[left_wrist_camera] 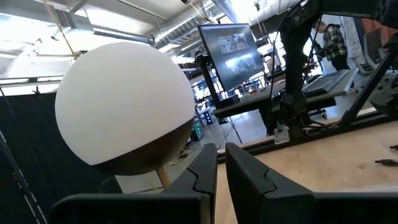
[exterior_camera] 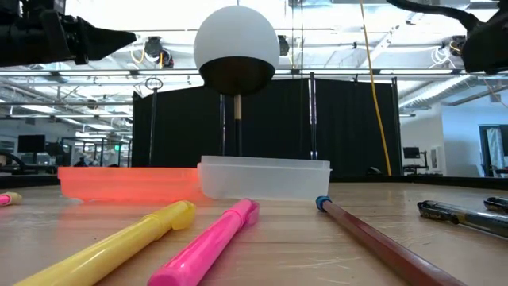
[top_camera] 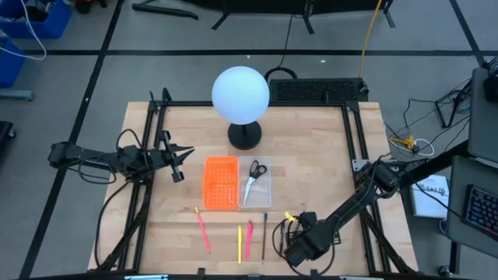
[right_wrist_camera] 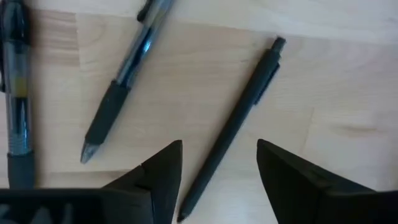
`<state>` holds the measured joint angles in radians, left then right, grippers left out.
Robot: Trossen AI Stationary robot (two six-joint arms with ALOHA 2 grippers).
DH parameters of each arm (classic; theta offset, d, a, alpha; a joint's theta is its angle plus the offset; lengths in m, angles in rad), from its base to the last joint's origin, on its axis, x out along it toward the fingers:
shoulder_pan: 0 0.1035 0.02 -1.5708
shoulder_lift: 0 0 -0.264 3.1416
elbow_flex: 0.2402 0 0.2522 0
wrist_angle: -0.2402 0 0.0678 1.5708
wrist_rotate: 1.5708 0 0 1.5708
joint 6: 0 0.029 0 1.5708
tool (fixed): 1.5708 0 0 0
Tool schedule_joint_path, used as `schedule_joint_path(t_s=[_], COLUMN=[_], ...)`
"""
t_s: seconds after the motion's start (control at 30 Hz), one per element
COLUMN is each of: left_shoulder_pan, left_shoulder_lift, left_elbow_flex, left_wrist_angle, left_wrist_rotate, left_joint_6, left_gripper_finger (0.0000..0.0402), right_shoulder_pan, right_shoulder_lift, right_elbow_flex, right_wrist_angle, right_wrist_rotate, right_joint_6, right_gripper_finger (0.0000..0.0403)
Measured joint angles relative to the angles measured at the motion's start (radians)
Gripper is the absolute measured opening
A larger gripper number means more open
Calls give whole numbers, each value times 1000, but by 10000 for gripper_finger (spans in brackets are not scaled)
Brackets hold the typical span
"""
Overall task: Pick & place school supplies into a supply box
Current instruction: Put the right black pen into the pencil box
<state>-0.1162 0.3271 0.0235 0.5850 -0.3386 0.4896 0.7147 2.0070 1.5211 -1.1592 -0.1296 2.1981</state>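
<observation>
Behind the wooden table we see a large workshop with black curtains and monitors. We take the white globe lamp at the table's far middle as our landmark. Just in front of the lamp lies the supply box, an orange perforated half joined to a clear tray, and the scissors already rest inside the clear tray. Farther from the lamp, near the table's front edge, we see a row of loose supplies: a pink pen, a yellow marker, a pink marker and a thin dark pencil. Our right gripper hangs low at the front edge, farthest from the lamp, with its fingers about half open and holding nothing. A slim black pen lies flat on the wood directly between those fingers, its length running out ahead of them, and we see no contact with either finger. Two more dark pens lie just beside it. Our left gripper waits above the table to the lamp's left, its fingers nearly together and empty.
</observation>
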Motion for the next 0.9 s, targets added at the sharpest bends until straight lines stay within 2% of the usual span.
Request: schedule_joint_path(t_s=[0.23,0.63,0.77,0.9], left_shoulder_pan=[0,0,0,0], left_shoulder_lift=[0,0,0,0], left_elbow_flex=[0,0,0,0], left_wrist_angle=[-7,-22,-22,-36], left_wrist_rotate=[0,-1,0,0], left_joint_6=[-6,-55,-78,-85], left_gripper_finger=[42,42,42,42], right_shoulder_pan=[18,94,133,165], right_shoulder_lift=[-2,-11,-15,-17], right_elbow_flex=[-40,-281,-332,-348], right_wrist_angle=[45,336,405,413], right_wrist_rotate=[-6,22,66,89], right_joint_6=[2,-24,-52,-75], right_gripper_finger=[181,148,118,66])
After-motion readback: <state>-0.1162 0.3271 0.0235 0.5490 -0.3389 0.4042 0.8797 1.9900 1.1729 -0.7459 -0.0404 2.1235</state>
